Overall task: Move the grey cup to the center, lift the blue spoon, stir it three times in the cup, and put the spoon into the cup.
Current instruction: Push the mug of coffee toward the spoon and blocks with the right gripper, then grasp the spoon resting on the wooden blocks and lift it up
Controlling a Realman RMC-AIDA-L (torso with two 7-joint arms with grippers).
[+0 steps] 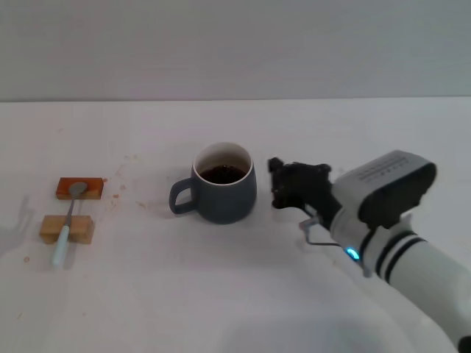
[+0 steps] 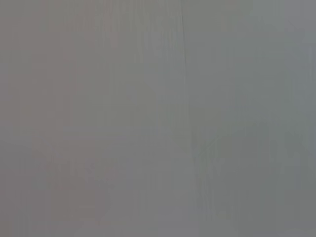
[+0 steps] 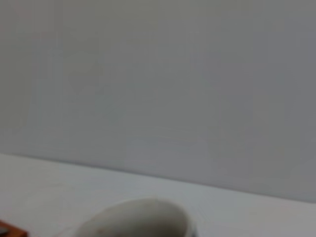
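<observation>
Three views are on record, and they differ in what they yield. Only the head view gives the whole layout: the white table (image 1: 243,294), the rounded dark slate-grey ceramic mug (image 1: 223,187) with its white interior and dark brown liquid, standing upright near the middle of the table with its loop handle turned toward the robot's left. The right wrist view shows only the pale rim of that mug (image 3: 143,217) low in its picture, a plain grey wall behind, and a corner of an orange-brown block (image 3: 10,231) at its edge. The left wrist view shows a featureless grey surface and nothing of the work.

The right gripper (image 1: 283,184), black, sits just beside the mug on the robot's right, apart from it; whether its claw is released or clenched cannot be told from these views. The left arm is not seen in any view.

Well apart from the mug, on the robot's left, lies the slim teaspoon with pale light-blue handle and grey metal bowl (image 1: 68,224). Its bowl rests on the orange-brown block (image 1: 79,188) and its handle crosses the tan wooden block (image 1: 67,229). Nothing stands between spoon and mug.

Count: one mug, one spoon, two blocks, one gripper visible.
</observation>
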